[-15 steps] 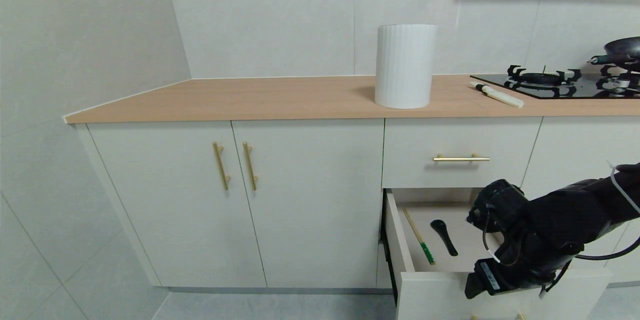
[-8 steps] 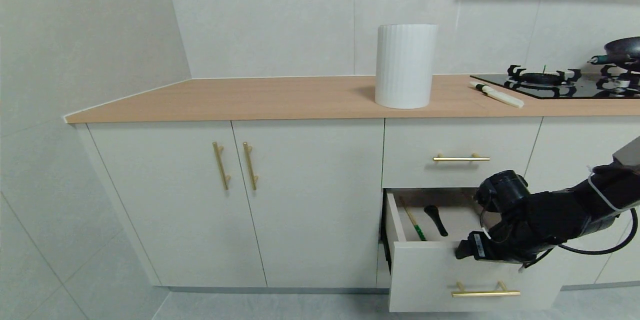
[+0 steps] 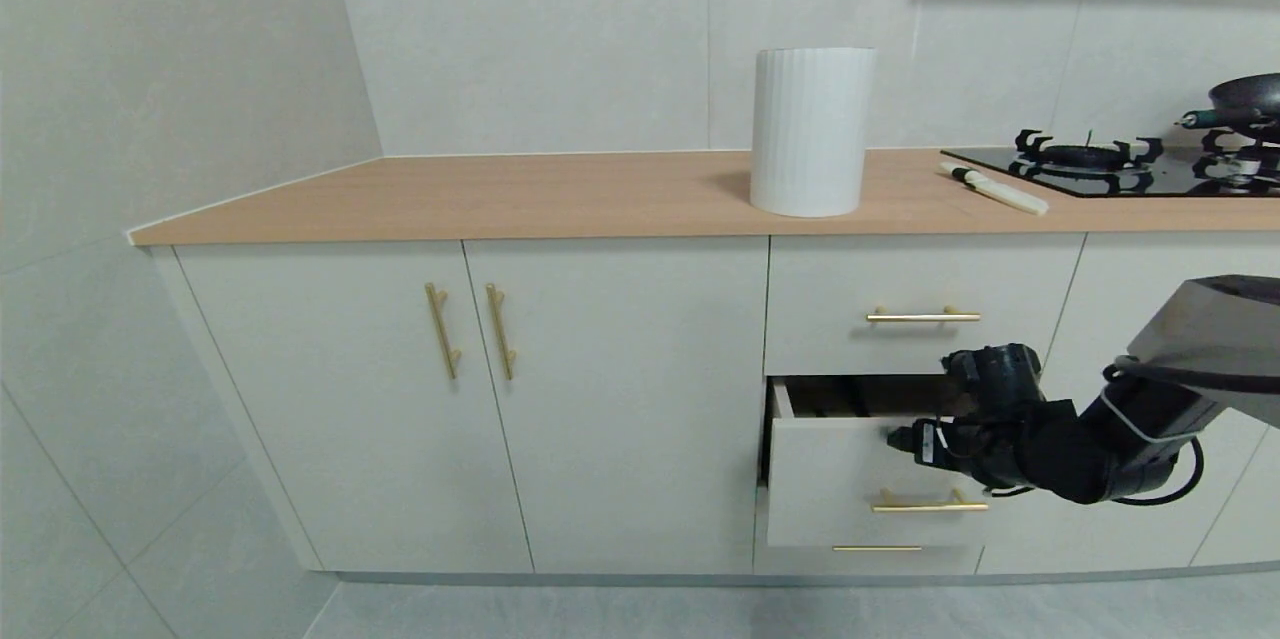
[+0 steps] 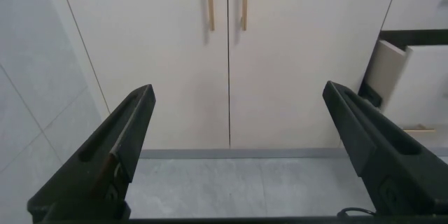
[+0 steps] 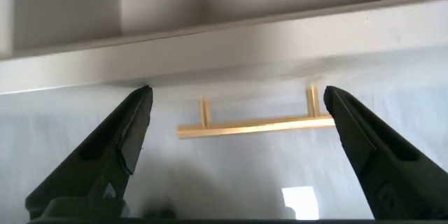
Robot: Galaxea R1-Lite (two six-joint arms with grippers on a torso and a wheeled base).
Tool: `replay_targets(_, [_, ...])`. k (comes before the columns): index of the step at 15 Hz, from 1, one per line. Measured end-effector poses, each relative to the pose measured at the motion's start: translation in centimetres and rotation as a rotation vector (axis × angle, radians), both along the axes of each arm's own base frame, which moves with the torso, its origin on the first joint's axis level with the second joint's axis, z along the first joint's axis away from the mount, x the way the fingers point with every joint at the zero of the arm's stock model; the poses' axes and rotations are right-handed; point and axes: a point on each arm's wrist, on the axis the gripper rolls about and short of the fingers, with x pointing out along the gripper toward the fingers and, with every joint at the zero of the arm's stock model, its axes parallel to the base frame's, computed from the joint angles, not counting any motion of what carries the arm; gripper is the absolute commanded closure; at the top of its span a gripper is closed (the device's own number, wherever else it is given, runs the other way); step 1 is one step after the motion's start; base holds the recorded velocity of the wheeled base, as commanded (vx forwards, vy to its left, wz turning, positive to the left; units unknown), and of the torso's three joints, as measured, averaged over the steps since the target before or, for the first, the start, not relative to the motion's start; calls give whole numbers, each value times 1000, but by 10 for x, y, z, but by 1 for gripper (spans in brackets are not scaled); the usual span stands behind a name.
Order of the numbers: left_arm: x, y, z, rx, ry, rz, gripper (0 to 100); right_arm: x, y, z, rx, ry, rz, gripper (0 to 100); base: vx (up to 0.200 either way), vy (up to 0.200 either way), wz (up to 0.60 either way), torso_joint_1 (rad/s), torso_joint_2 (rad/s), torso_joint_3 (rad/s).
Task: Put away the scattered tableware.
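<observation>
The middle drawer [image 3: 840,479] stands a narrow gap open, and its inside is in shadow. My right gripper [image 3: 903,441] is up against the drawer front, just above the gold handle [image 3: 928,505]. In the right wrist view the right gripper [image 5: 236,94] is open, with the gold handle [image 5: 255,124] and white drawer front between its fingers. A white-handled utensil [image 3: 992,188] lies on the wooden counter [image 3: 560,194] beside the stove. My left gripper [image 4: 238,91] hangs open, low before the cabinet doors [image 4: 224,35], holding nothing.
A tall white ribbed container [image 3: 808,131] stands on the counter. A gas stove [image 3: 1110,167] with a dark pan [image 3: 1245,99] is at the far right. A shut top drawer [image 3: 920,304] sits above the middle one. The drawer's side edge [image 4: 388,59] shows in the left wrist view.
My right gripper has pushed the drawer from wide open to almost shut. The chopsticks and black spoon inside have gone out of sight. The right arm has moved toward the cabinet.
</observation>
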Motion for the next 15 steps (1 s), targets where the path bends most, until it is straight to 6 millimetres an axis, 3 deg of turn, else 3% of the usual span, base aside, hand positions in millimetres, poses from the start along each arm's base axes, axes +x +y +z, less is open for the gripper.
replay_targets(7, [0, 0, 0, 0, 0, 0, 0, 28, 1, -31, 16, -130, -151, 0, 0, 0, 0, 0, 0, 0])
replay_targets(15, [0, 0, 0, 0, -1, 0, 0, 50, -5, -40, 88, -173, -231, 0, 0, 0, 0, 0, 0, 0])
